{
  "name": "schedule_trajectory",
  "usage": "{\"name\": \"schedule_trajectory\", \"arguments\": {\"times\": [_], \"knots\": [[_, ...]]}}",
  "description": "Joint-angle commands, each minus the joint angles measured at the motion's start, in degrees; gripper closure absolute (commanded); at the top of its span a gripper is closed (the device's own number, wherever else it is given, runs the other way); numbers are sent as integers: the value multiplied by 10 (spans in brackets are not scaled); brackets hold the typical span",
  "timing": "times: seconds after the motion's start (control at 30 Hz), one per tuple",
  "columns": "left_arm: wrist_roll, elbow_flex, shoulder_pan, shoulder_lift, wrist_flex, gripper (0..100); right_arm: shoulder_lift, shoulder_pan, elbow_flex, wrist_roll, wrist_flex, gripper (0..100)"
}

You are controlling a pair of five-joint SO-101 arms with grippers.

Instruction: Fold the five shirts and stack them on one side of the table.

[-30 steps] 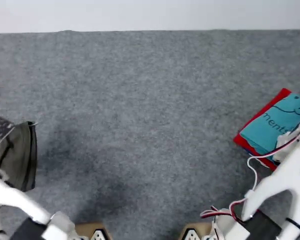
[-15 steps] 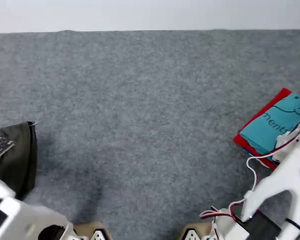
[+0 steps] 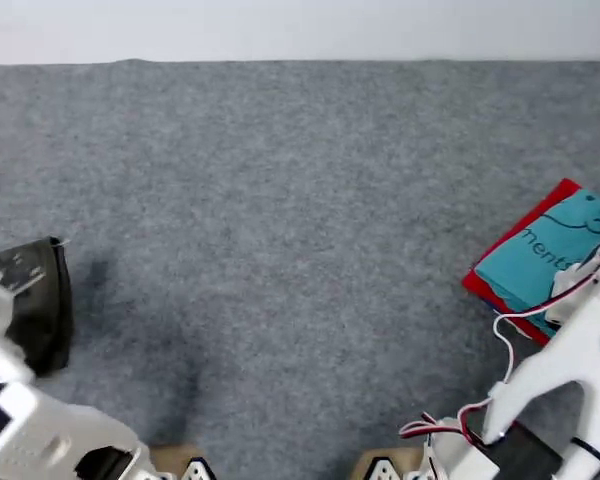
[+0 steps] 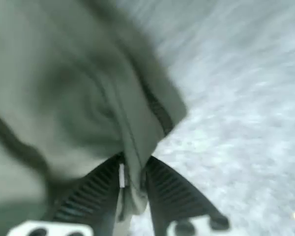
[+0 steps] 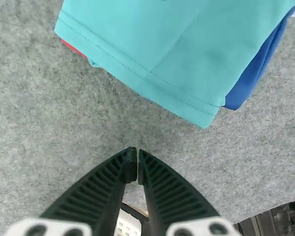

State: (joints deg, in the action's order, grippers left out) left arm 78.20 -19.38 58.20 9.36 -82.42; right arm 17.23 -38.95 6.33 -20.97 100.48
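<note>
Olive shirt is what moved in the last second. It creeps a touch toward the far side along the left edge of the grey felt tabletop and now looks shorter and more bunched. The left arm has swung its white body into the near-left corner. Left claw is clenched on a fold of the olive fabric, with the hem pinched between the jaws.

Right side: no change. Right arm holds the same pose. Right claw is clamped shut on nothing, over bare felt just beside the stack. The stack sits at the right edge of the tabletop:
- teal shirt on top
- blue shirt under it
- red shirt at the bottom, peeking out on the far side

My read for the task: at least three shirts are folded and stacked. The olive one is only being hauled in — not spread flat, not folded. It probably needs dragging to the open middle, flattening, then folding and carrying across to the stack. Risk — a single-point pinch brings it in crumpled, so a fold made on it would come out skewed.
</note>
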Motion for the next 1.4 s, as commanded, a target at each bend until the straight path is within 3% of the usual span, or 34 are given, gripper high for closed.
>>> {"name": "schedule_trajectory", "arguments": {"times": [0.0, 0.13, 0.23, 0.4, 0.57, 0.77, 0.93, 1.07, 1.37], "knots": [[-8, 44, -48, -114, -100, 995, 25, 6, -4, -6, 22, 990], [-28, 58, -118, -238, -152, 995, 25, 6, -4, -6, 22, 990], [-135, 65, -202, -324, -136, 995, 26, 5, -4, -6, 22, 990], [-354, 68, -378, -430, -20, 995, 26, 2, -4, -6, 23, 990], [-524, 69, -527, -464, 142, 995, 26, 0, -4, -6, 24, 990], [-578, 94, -693, -464, 328, 995, 27, -37, 4, -6, 24, 990], [-577, 133, -810, -463, 393, 994, 27, -54, 43, -7, 24, 990], [-577, 92, -813, -446, 386, 994, 27, -51, 52, -6, 24, 990], [-577, -94, -589, -370, 354, 992, 28, 18, 52, -5, 23, 990]]}}
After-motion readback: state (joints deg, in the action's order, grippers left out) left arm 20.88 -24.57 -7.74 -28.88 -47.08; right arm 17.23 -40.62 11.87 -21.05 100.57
